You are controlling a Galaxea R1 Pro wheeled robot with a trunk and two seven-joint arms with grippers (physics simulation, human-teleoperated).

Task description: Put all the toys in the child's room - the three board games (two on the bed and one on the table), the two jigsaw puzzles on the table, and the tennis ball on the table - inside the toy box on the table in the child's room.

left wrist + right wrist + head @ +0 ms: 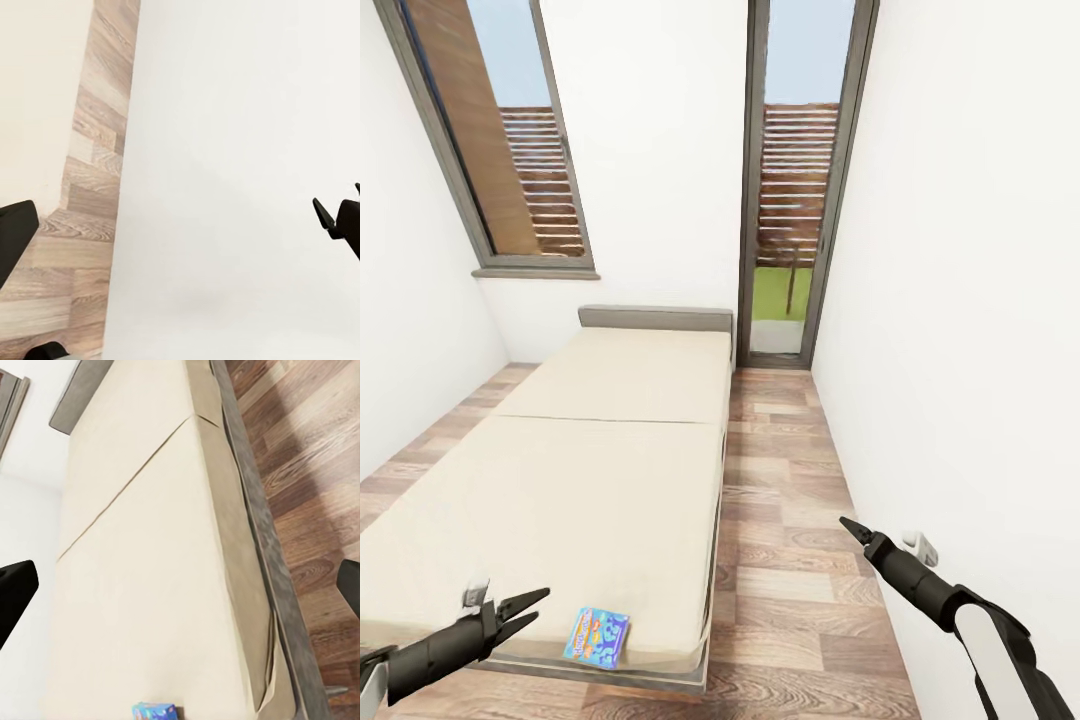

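robot stands at the foot of the bed [590, 470], facing along it toward the window wall. one board game [597, 636], a flat box with blue-and-multicolour print, lies flat on the cream mattress near the foot edge, toward the floor-side corner; its edge also shows in the right wrist view [154, 711]. no other toy visible on the mattress from here. judgement: this is the approach step for picking the game off the bed; nothing is held yet, so the task looks barely begun for the bed items. left gripper [520, 608] is held up in the air well above the mattress, pointing toward the right wall and not touching the game, fingers apart and empty, probably staged for a reach to the box. right gripper [857, 532] is raised over the wood floor [800, 560] beside the bed, forearm angled up and inward; fingertips appear close together in the head view, yet the wrist view shows its fingers set wide at the frame edges, so i cannot tell its state. right arm looks parked clear of the bed.
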